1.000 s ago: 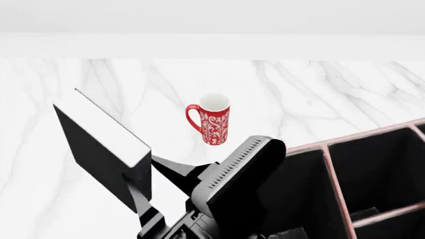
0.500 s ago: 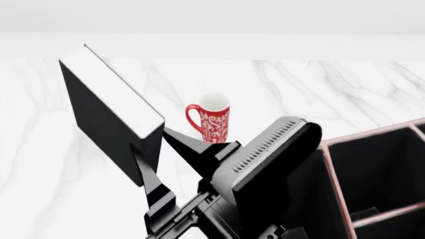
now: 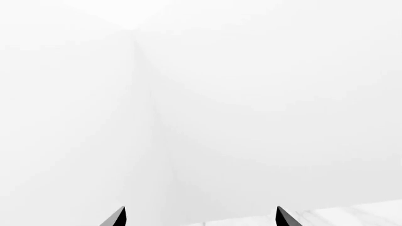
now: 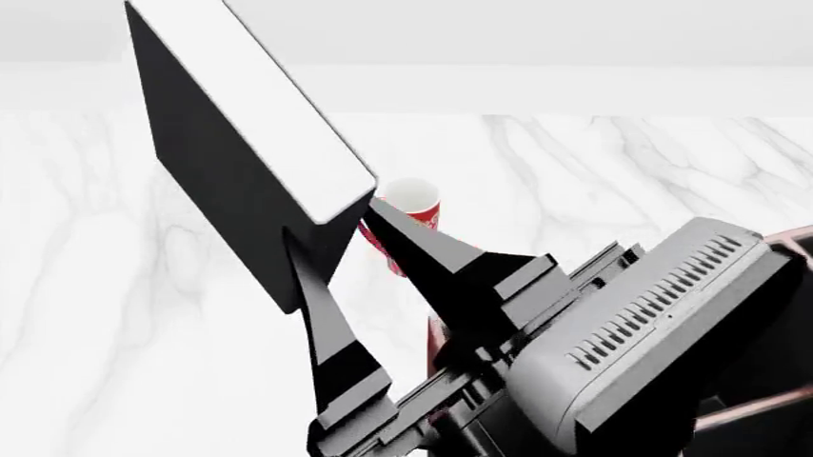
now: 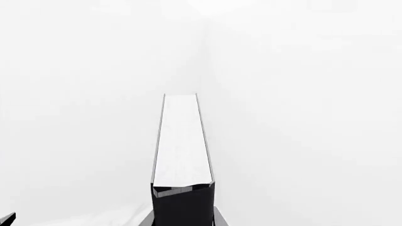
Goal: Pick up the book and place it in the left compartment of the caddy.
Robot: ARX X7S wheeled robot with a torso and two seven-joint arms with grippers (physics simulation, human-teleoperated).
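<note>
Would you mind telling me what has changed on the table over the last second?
The right hand, still clamped on the book, has lifted it higher and carried it toward the caddy; the arm now covers most of the caddy and part of the mug. The mug and caddy have not moved. The left hand is open.

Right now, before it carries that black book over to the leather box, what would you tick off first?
1. Book gripped: ok. The right claw is shut on the lower end of the book.
2. Book off the table: ok. It is held high and tilted.
3. Red mug out of the way: cannot tell. The book and claw partly hide it.
4. Left compartment free: cannot tell. The arm covers it, and only a bit of the caddy rim shows.
5. Left claw out of play: ok. It is open and holds nothing.
</note>
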